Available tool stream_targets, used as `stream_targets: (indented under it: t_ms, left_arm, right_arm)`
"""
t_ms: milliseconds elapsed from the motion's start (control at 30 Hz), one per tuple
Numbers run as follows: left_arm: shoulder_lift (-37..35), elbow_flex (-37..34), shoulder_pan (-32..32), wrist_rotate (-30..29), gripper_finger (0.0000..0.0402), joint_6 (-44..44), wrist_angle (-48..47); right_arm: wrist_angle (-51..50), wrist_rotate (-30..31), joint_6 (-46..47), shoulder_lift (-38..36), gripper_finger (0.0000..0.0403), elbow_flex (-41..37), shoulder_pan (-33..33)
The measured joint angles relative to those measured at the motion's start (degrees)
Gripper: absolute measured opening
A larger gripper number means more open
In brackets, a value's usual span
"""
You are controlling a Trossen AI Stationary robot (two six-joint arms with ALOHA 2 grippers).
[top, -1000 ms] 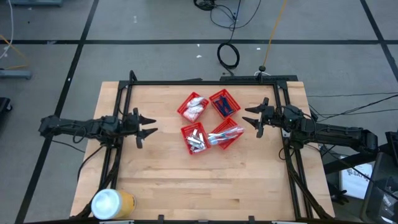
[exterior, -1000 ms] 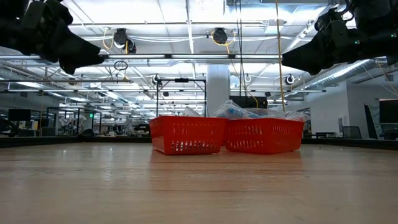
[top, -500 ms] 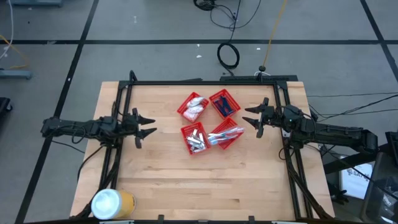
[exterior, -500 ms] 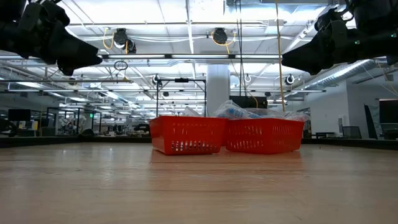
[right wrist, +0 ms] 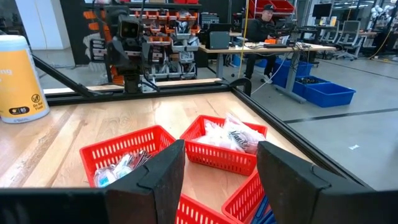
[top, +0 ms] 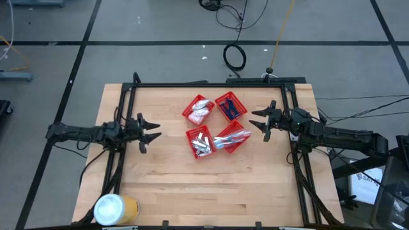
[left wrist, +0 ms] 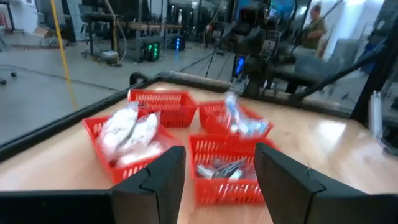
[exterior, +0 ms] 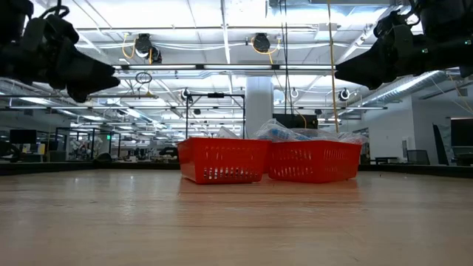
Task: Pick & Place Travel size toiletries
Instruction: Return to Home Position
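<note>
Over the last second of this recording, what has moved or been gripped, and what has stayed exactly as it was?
The left gripper, open and empty, sank a little and drew slightly back toward its own side. Nothing was taken hold of or let go. The right gripper, also open, the four red mesh baskets with their toiletries, and the yellow can stayed where they were.

Open table (top: 255, 185) around clustered red baskets (exterior: 222, 161); can (top: 115, 209) at corner.

Print on the yellow can (right wrist: 18, 78) and white sachets (right wrist: 233, 135) is only partly legible.
</note>
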Motion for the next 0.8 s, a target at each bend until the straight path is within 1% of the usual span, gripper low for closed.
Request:
stream_targets:
  t_ms: [33, 100, 333, 467, 567, 800]
  left_arm:
    - [-0.1, -0.9, 0.0, 0.1, 0.0186, -0.1, 2.0]
    - [0.1, -1.1, 0.0, 0.3, 0.0187, 0.0, 2.8]
    - [0.5, -1.1, 0.0, 0.3, 0.0187, 0.1, 2.3]
    - [1.9, -1.1, 0.0, 1.0, 0.0186, 0.1, 2.3]
    - [2.7, -1.1, 0.0, 1.1, 0.0187, 0.1, 2.8]
    - [2.7, -1.2, 0.0, 1.2, 0.0187, 0.1, 3.1]
  right_arm:
    - [0.0, 0.0, 0.0, 0.0, 0.0187, 0.0, 0.0]
    - [0.0, 0.0, 0.0, 0.0, 0.0187, 0.0, 0.0]
    - [0.4, -0.6, 0.9, -0.9, 0.0187, 0.0, 0.0]
    - [-5.0, -2.9, 0.0, -4.4, 0.0187, 0.0, 0.0]
    - [-10.2, -3.2, 0.5, -7.9, 0.0187, 0.0, 0.0]
    - [-15.9, -4.4, 1.7, -15.3, 0.0187, -0.2, 0.0]
